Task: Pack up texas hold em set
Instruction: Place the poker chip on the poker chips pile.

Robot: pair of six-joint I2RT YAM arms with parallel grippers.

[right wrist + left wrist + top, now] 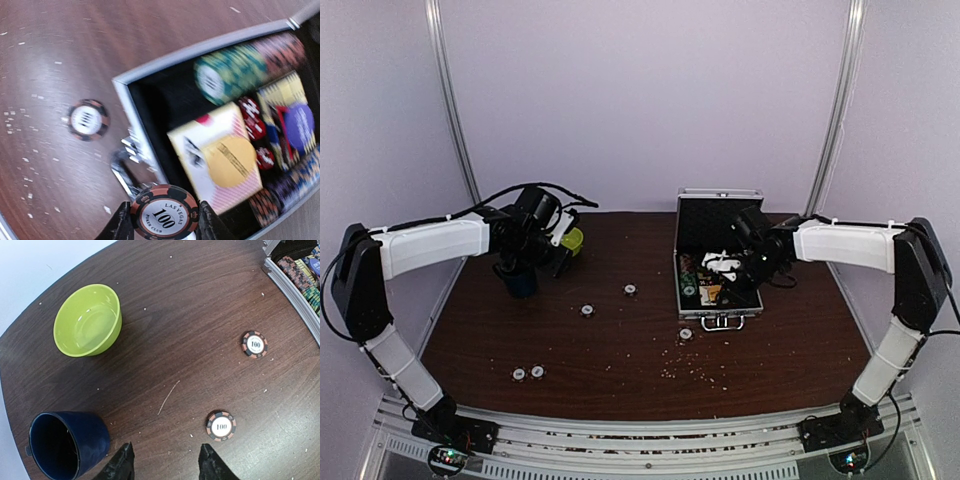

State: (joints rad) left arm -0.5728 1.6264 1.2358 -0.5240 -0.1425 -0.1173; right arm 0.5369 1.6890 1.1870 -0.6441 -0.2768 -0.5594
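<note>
The silver briefcase (683, 285) lies open at the right, lid (720, 212) upright. Its black tray (150, 95) holds rows of poker chips (230, 72), a card deck box (200, 165) with a yellow dealer button (232, 160) on it, and red dice (255, 126). My right gripper (162, 222) is shut on a brown "100" chip (164, 212) above the case's front edge, near the handle (124, 172). My left gripper (167, 465) hangs open and empty above the table. One loose chip (220, 425) lies just right of it and another (255, 344) farther off.
A lime-green bowl (87, 320) and a dark blue mug (65, 445) stand at the left, close to the left gripper (558, 250). More loose chips lie in front of the case (686, 335) and near the front left (528, 373). Crumbs speckle the wood.
</note>
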